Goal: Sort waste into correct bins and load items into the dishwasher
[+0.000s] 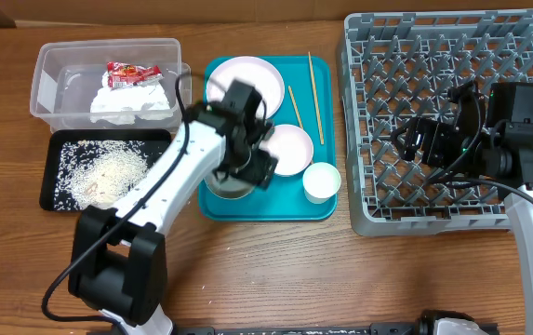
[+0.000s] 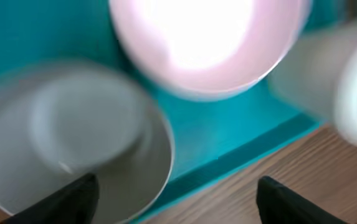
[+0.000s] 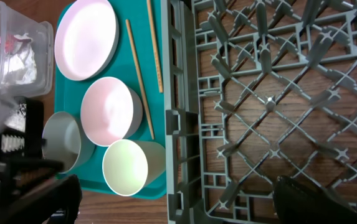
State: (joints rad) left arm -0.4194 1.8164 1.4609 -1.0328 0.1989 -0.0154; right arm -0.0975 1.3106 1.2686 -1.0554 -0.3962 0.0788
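Observation:
My left gripper point(image 1: 247, 167) is open low over a white bowl point(image 1: 229, 186) at the teal tray's front left. In the left wrist view point(image 2: 178, 202) one finger is over that bowl point(image 2: 72, 137) and the other is over the wood. A second bowl point(image 1: 289, 149), a plate point(image 1: 245, 79), a cup point(image 1: 321, 181) and two chopsticks point(image 1: 314, 93) lie on the teal tray. My right gripper point(image 1: 431, 138) is open and empty above the grey dish rack point(image 1: 387, 56). The clear tub point(image 1: 47, 88) holds the red wrapper point(image 1: 132, 73) and the napkin point(image 1: 134, 102). Rice point(image 1: 99, 172) lies in the black tray point(image 1: 50, 172).
The teal tray point(image 1: 266, 207) sits between the bins and the rack. The right wrist view shows the rack's left wall point(image 3: 173, 124) beside the cup point(image 3: 125, 167) and the bowl point(image 3: 106, 111). Bare wooden table runs along the front.

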